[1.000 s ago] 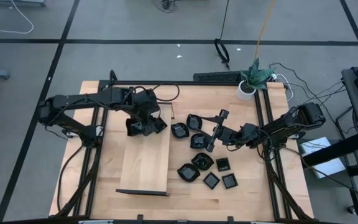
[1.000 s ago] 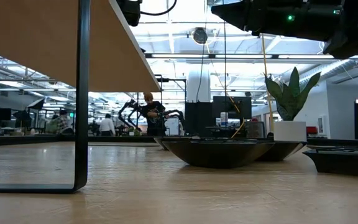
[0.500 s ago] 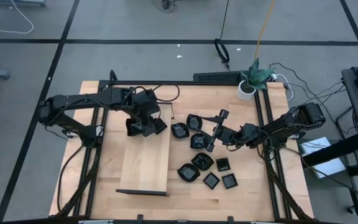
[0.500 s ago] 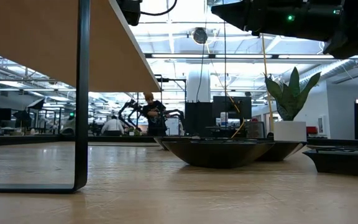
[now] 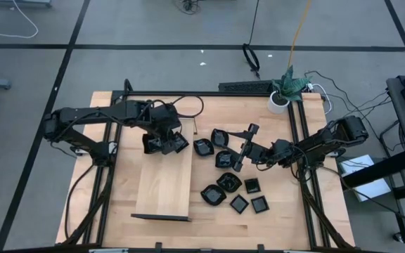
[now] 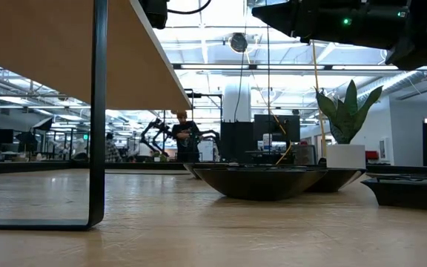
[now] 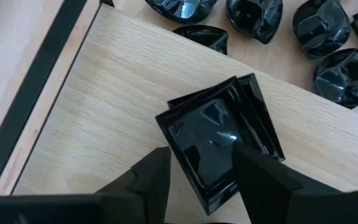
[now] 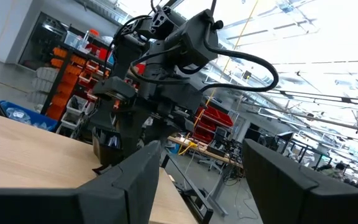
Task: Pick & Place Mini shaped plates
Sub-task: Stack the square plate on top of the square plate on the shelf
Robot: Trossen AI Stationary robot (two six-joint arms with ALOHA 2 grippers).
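Observation:
Two square mini shaped plates [image 7: 219, 140] lie overlapping at the far right corner of the long pale wooden board [image 5: 162, 183], one partly on the other. In the high view they show beside my left gripper [image 5: 164, 143]. That gripper [image 7: 204, 180] points steeply down over them, open, with a finger on either side of the upper plate's near corner. Several more black plates [image 5: 228, 181] rest on the table to the right of the board. My right gripper [image 5: 242, 150] hangs above them, tipped upward and open with nothing in it [image 8: 197, 186]. My left gripper comes from above with its fingers [image 7: 157, 174] standing beside the two edges that meet at the upper square plate's near corner [image 7: 213, 193]. Whether they touch it I cannot tell. The plate rests tilted on the other square plate and the board.
The board [image 6: 58, 52] is raised on a black leg [image 6: 98, 111], with open table under it. A potted plant [image 5: 281, 95] stands at the far right. Black frame rails [image 5: 302, 161] run along both table sides. Lobed plates [image 7: 331, 37] lie just beyond the board's edge.

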